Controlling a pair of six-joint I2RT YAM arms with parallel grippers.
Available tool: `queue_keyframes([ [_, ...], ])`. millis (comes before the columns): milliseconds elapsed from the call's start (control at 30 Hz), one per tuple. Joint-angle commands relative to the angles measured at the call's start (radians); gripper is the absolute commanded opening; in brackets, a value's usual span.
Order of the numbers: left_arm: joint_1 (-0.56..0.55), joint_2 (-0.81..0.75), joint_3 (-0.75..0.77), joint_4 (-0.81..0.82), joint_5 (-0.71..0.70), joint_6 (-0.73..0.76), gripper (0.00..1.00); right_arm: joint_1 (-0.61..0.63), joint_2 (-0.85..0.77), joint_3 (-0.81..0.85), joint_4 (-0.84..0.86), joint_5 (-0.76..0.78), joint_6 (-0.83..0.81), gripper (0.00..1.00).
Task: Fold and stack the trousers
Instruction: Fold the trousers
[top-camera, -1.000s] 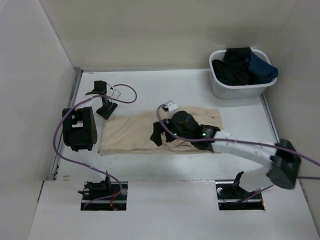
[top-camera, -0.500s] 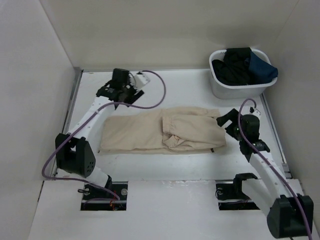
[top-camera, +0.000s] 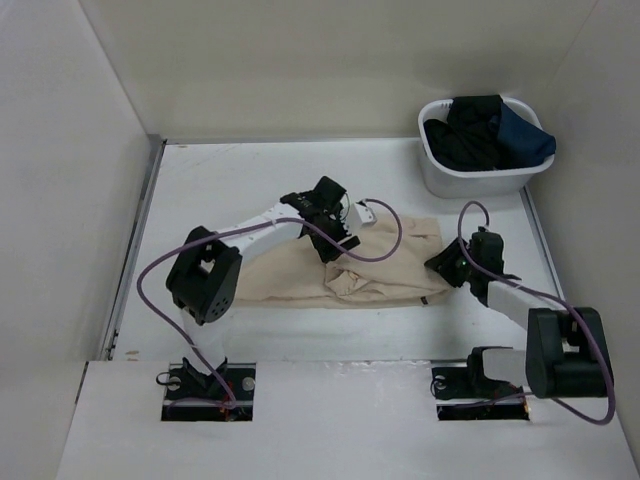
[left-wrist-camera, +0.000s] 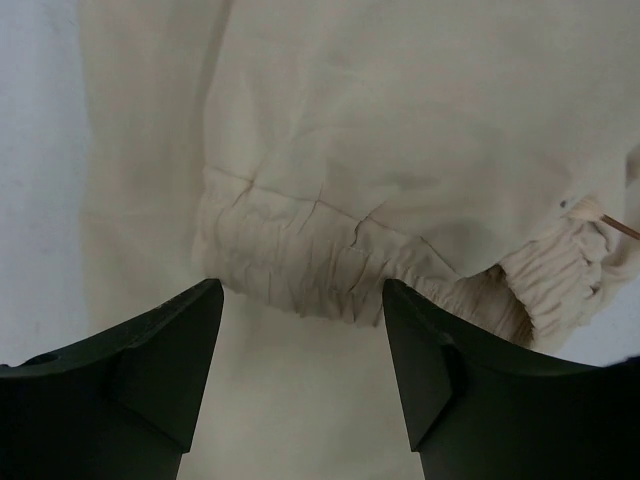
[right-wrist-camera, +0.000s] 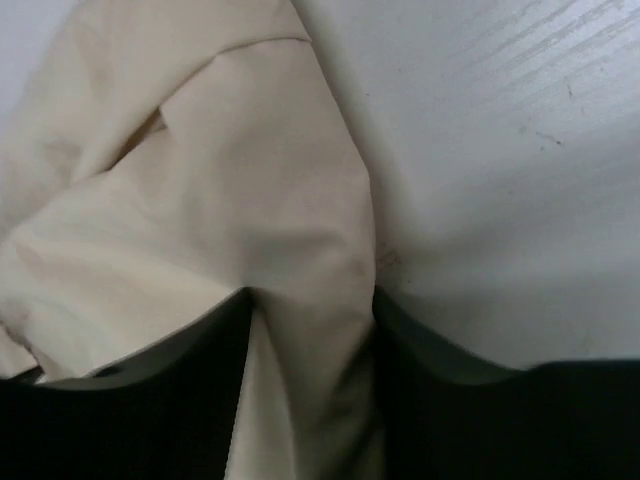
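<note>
Beige cotton trousers (top-camera: 390, 275) lay wrinkled across the middle of the white desk (top-camera: 230, 180), long axis running from the left edge toward the right edge, flat on the left and bunched and folded over on the right.

Top view: left arm reached in from the near-left corner, across the cloth. The left gripper (top-camera: 335, 232) sat over the far side of the trousers near the desk's centre. The right gripper (top-camera: 447, 268) sat low at the garment's right end, close to the right edge of the desk. A white basket (top-camera: 470, 185) stood in the far-right corner, holding a black garment (top-camera: 470, 135) and a navy garment (top-camera: 525, 135), well apart from the trousers.

Left wrist view: left gripper (left-wrist-camera: 300, 340) had its jaws released, both dark fingers (left-wrist-camera: 150, 370) spread wide. Just beyond the tips lay a gathered elastic band (left-wrist-camera: 330, 270) of the trousers, puckered, with smooth cloth above and below it. Nothing was caught between the fingers.

Right wrist view: right gripper (right-wrist-camera: 310, 340) was closing on a raised fold of the trousers (right-wrist-camera: 200, 200), and the ridge of cloth ran down between the two fingers (right-wrist-camera: 470, 390). Bare desk surface showed to the right of the fold.
</note>
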Motion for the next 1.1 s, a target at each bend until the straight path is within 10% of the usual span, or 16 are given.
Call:
queue_keyframes([
  [0, -0.013, 0.024, -0.006, 0.022, 0.024, -0.041, 0.63, -0.016, 0.059, 0.045, 0.069, -0.048, -0.025, 0.39],
  [133, -0.018, 0.032, -0.022, 0.05, 0.005, -0.05, 0.63, -0.034, 0.056, 0.104, 0.011, -0.041, -0.047, 0.02],
  [533, 0.174, -0.155, -0.049, -0.001, -0.021, -0.044, 0.67, -0.166, -0.323, 0.583, -0.693, 0.073, -0.462, 0.0],
  [1067, 0.33, -0.025, -0.072, 0.068, -0.154, -0.078, 0.66, 0.697, 0.315, 1.108, -0.816, 0.444, -0.366, 0.09],
])
